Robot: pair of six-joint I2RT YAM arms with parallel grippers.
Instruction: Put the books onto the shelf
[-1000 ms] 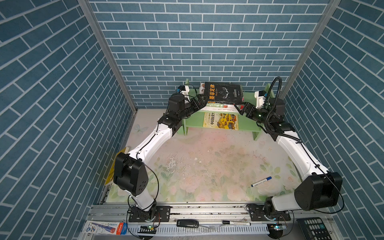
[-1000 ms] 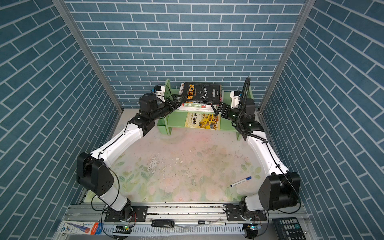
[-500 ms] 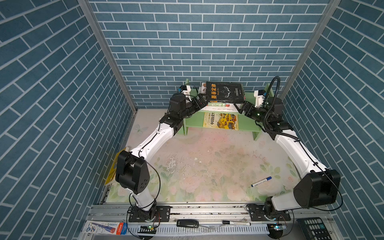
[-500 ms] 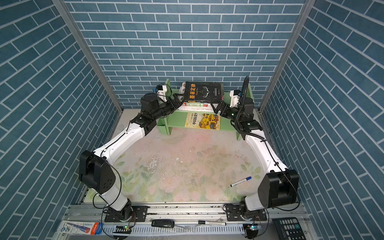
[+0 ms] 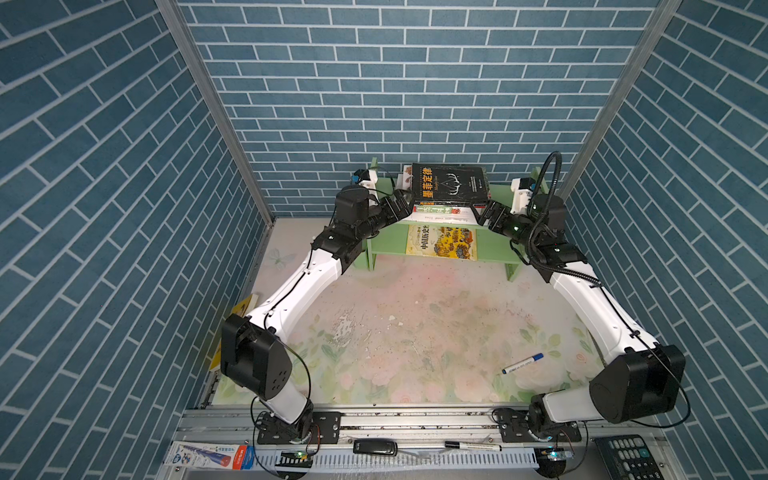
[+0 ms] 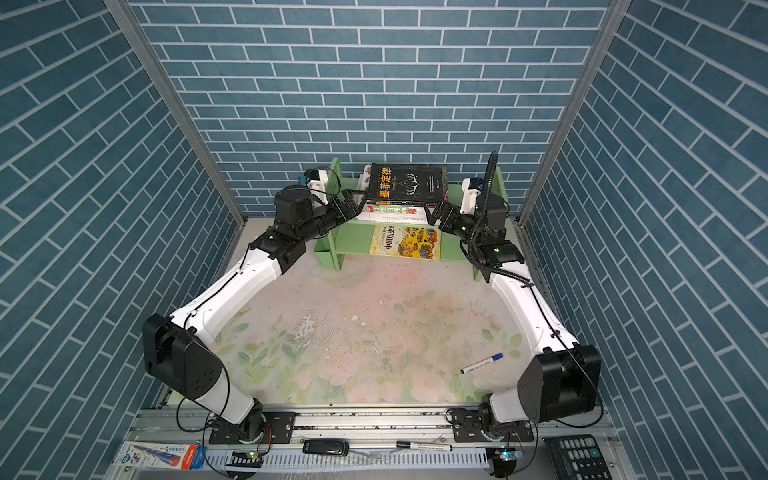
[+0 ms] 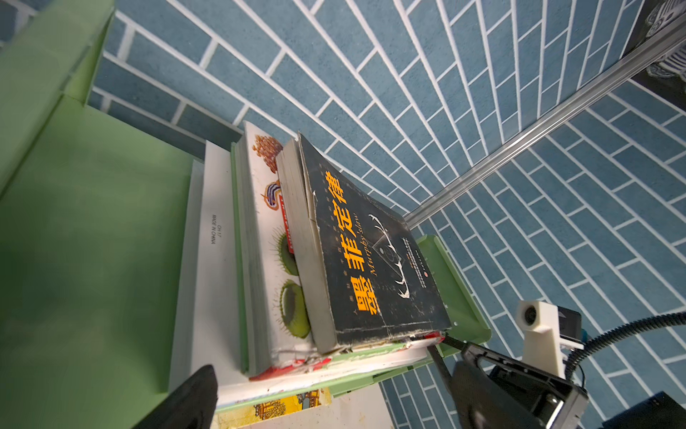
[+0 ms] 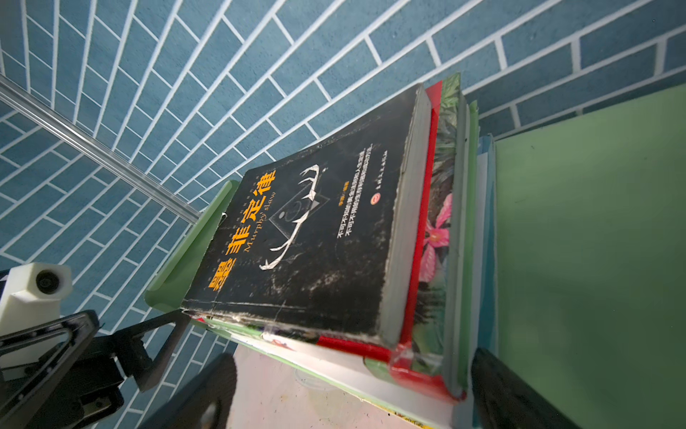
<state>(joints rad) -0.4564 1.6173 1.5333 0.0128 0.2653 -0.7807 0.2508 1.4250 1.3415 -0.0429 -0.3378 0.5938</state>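
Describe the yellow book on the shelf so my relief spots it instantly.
Find the light green shelf against the back brick wall. Its upper tier carries a stack topped by a black book; the yellow book lies flat on the lower tier below. It is the only one lying alone, with a yellow illustrated cover.

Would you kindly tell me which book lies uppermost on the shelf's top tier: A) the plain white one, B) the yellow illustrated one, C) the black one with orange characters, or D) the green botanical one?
C: the black book with orange characters lies uppermost on the top tier of the shelf, its cover fully visible, while the yellow illustrated book lies on the lower tier.
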